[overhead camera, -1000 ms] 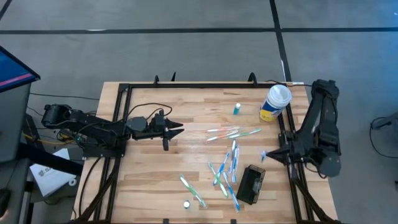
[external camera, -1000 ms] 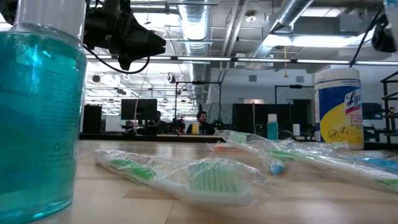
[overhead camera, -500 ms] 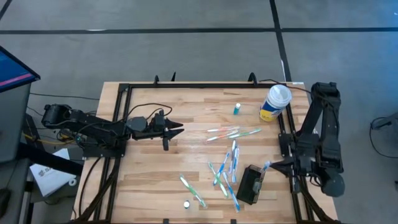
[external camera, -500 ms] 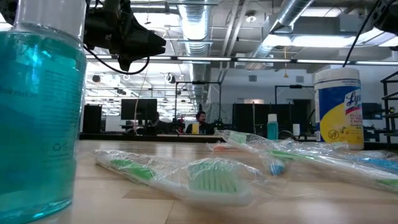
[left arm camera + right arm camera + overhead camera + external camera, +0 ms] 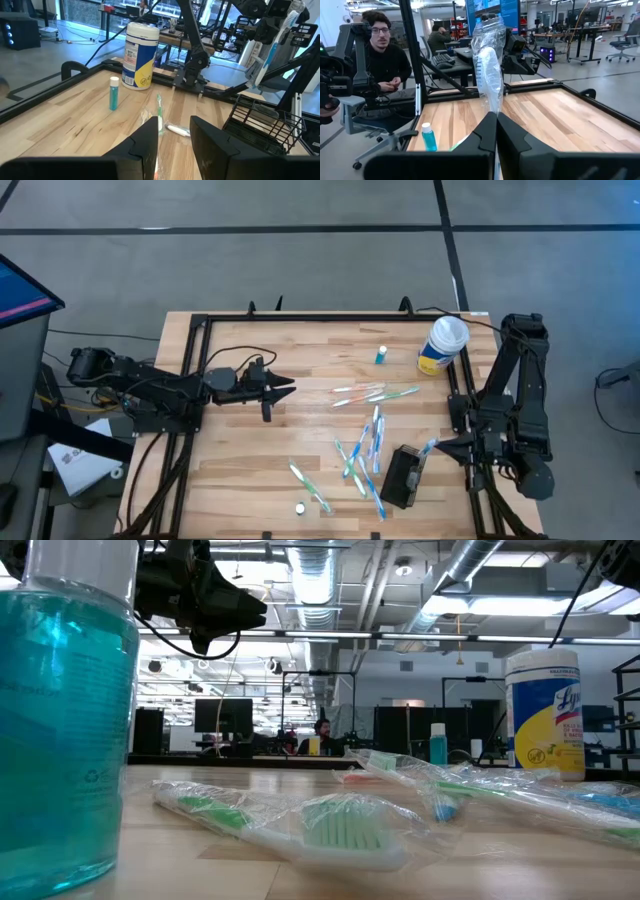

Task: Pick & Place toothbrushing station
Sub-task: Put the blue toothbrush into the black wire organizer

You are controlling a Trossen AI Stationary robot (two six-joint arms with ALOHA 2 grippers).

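The toothbrushing station [image 5: 403,477], a black mesh box, lies on the wood table near its near right corner; the left wrist view shows it too [image 5: 260,125]. My right gripper [image 5: 432,446] hovers just past the station's right side, shut on a plastic-wrapped toothbrush [image 5: 487,65]. My left gripper [image 5: 288,388] stays over the table's left middle, open, with nothing between its fingers [image 5: 174,137]. Several other wrapped toothbrushes [image 5: 362,458] lie flat on the table beside the station. My right gripper pinches the wrapped toothbrush between its two fingers at the lower part of the wrapper [image 5: 494,111]. The fingers come level from the table's right side. The brush stands slanted beyond them, its bristle head [image 5: 482,62] away from the fingers, clear of table and station.
A yellow-and-blue wipes canister [image 5: 442,345] stands at the far right, a small teal bottle [image 5: 381,356] beside it. More wrapped toothbrushes [image 5: 375,393] lie mid-table. Another small teal bottle [image 5: 60,710] stands at the near edge. A person [image 5: 382,55] sits beyond the table.
My right gripper has moved toward the table's near edge and slightly down with the wrapped toothbrush, turning a little, and now stands beside the station. It has kept still for the last half second.
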